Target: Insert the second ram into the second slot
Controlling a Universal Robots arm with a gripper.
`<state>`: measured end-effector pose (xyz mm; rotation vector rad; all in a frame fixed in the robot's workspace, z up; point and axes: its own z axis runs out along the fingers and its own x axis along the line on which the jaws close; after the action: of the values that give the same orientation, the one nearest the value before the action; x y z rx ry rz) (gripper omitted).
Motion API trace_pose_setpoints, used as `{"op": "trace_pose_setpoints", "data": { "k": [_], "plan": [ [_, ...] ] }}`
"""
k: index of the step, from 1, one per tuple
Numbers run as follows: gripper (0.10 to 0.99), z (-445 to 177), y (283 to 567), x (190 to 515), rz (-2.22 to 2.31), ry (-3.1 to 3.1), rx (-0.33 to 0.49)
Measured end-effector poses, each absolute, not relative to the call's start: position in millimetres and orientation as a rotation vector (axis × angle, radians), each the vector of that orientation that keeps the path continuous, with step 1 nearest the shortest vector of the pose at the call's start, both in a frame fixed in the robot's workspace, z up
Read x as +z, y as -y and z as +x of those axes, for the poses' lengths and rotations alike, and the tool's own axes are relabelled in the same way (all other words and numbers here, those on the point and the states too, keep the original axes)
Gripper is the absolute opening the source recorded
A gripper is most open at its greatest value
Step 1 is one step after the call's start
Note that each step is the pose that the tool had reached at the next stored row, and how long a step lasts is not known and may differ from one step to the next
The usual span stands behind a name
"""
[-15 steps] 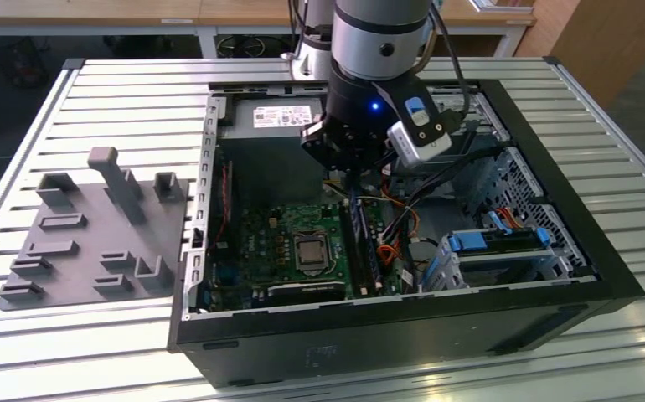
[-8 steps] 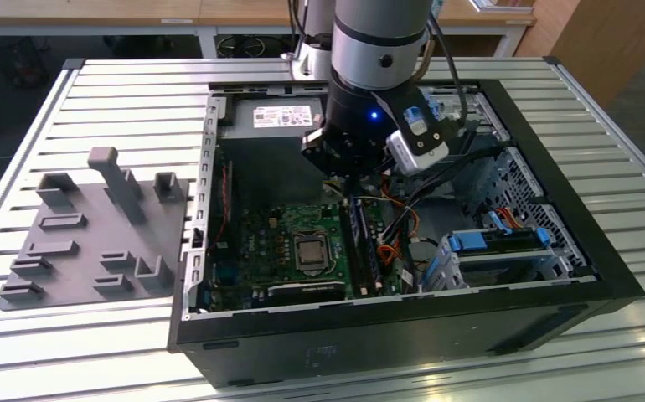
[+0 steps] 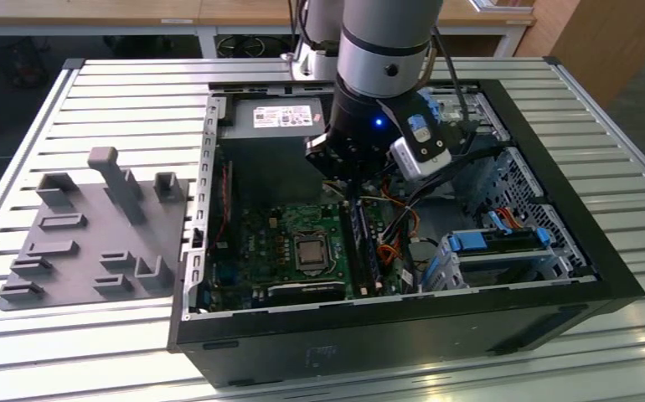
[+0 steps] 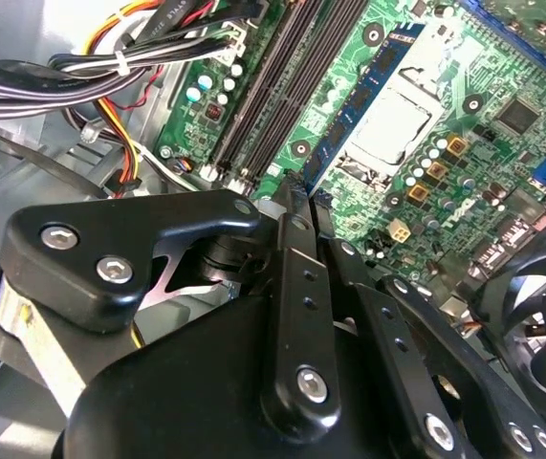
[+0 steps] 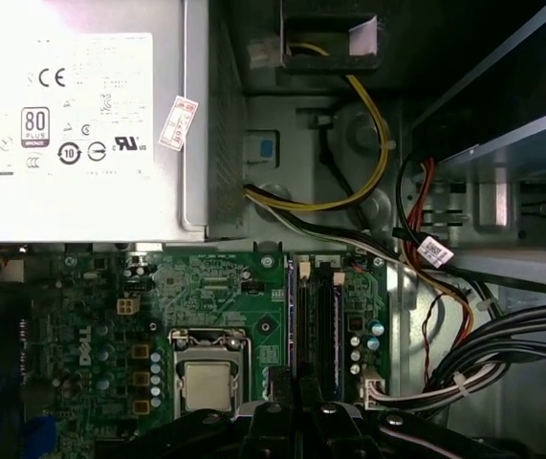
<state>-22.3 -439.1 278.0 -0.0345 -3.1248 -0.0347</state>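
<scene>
The arm (image 3: pixel 384 50) comes straight down into the open computer case (image 3: pixel 412 343), which lies on its side on the slatted bench (image 3: pixel 132 92). The gripper (image 3: pixel 348 186) is low over the motherboard (image 3: pixel 266 243), above the far end of the memory slots (image 3: pixel 364 260). In the second wrist view the jaws are drawn close together on the second ram (image 4: pixel 360 103). The blue strip runs out from between their tips, in line with the dark slots and just beside the processor socket (image 4: pixel 392 124). Whether its lower edge sits in a slot I cannot tell. The power supply (image 3: pixel 272 117) is at the far end of the case, and a blue drive caddy (image 3: pixel 502 241) is on the exterior view's right. A grey moulded holder (image 3: pixel 88 243) rests on the bench on the exterior view's left, well apart from the arm
</scene>
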Motion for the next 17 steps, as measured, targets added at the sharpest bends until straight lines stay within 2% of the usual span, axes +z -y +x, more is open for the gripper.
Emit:
{"op": "trace_pose_setpoints", "data": {
  "k": [17],
  "plan": [
    [0.137, -13, 439, 262, -0.034, 3.118, -0.034]
  ]
}}
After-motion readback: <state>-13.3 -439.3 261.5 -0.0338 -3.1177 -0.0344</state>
